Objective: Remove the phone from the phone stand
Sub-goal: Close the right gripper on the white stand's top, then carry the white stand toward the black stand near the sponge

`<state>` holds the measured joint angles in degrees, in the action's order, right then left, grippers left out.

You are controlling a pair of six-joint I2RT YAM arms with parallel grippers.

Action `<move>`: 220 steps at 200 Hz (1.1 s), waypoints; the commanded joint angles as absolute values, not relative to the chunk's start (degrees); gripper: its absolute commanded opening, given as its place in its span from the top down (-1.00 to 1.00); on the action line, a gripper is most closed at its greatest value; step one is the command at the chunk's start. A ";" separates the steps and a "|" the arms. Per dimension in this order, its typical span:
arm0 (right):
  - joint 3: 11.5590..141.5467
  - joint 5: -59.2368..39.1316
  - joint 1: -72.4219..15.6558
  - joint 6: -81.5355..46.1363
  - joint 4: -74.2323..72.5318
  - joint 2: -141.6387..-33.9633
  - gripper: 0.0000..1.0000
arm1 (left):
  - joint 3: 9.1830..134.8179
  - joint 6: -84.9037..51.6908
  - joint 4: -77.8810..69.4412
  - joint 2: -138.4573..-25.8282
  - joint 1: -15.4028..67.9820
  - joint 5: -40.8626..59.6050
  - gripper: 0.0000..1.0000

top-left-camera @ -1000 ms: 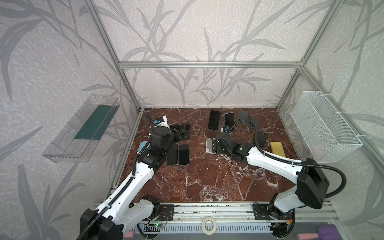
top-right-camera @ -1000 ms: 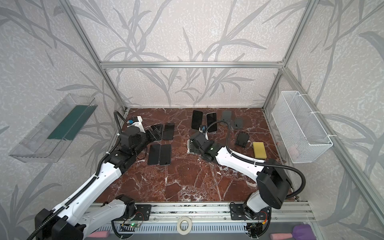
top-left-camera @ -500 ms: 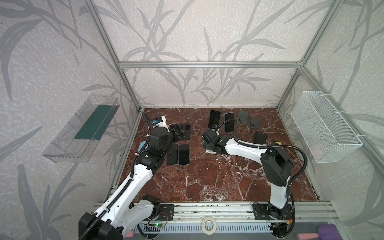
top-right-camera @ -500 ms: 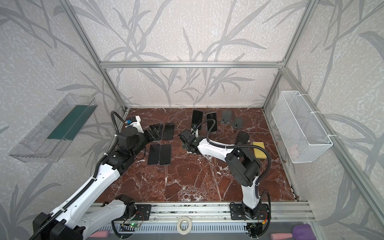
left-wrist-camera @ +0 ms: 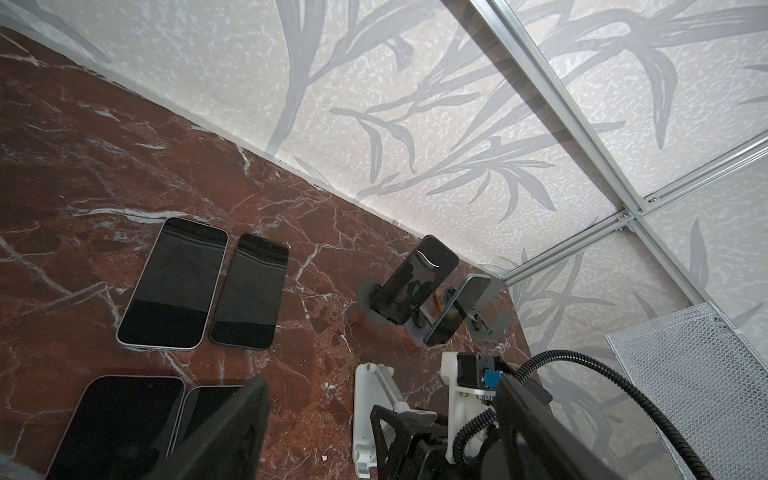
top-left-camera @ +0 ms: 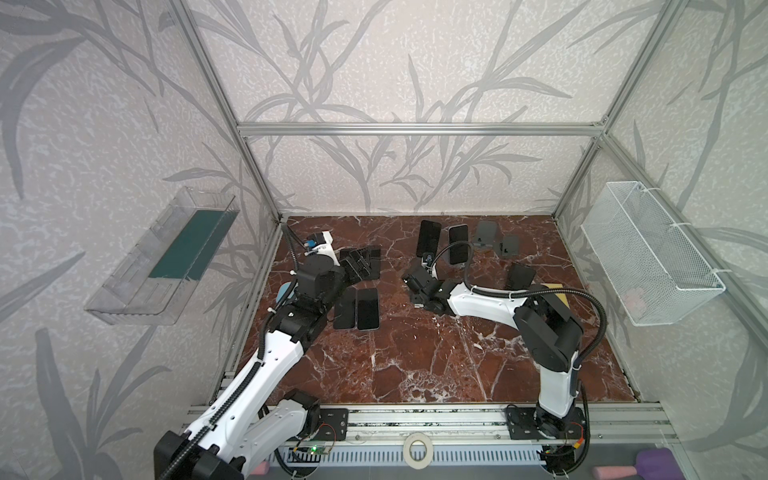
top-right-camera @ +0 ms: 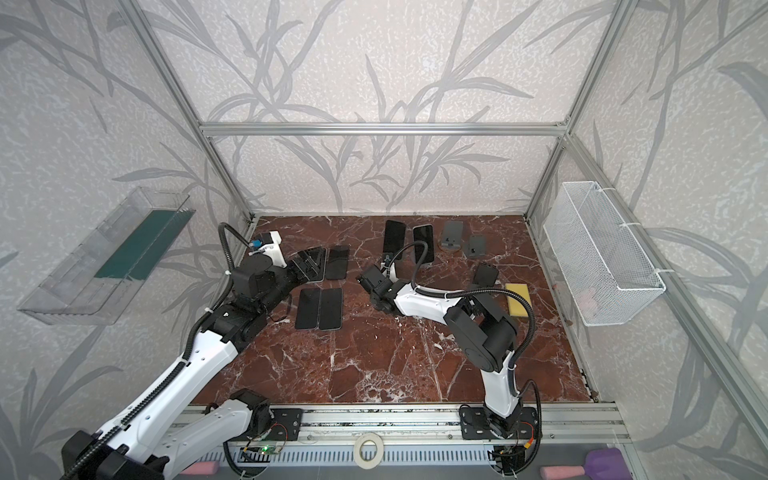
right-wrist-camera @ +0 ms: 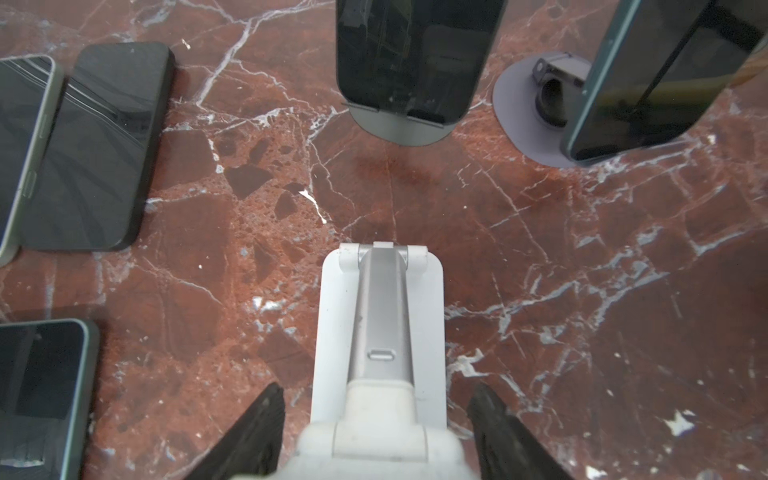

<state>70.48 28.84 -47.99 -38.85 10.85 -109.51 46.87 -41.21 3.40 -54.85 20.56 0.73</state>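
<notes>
– Phone to be lifted: which way is it from the right hand?
– Near things first. The right hand is partly closed and holds something. Its fingers stand on both sides of a folded white stand on the tabletop, gripping it. Straight ahead, toward the back wall, the phone leans in its grey phone stand, long axis upward. The left hand is partly open, empty and farther away.
– What changed in the last second?
– The right hand came over the white stand and its elbow folded in. The phone did not move.
</notes>
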 commanded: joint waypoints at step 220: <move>63.77 19.29 -13.62 -23.32 6.18 -101.42 -0.11 | 46.38 -43.24 2.13 -55.82 20.21 3.10 -0.70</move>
<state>64.51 18.57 -14.11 -24.71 7.73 -101.89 46.87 -42.70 3.29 -56.53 20.53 3.33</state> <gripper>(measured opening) 0.675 0.848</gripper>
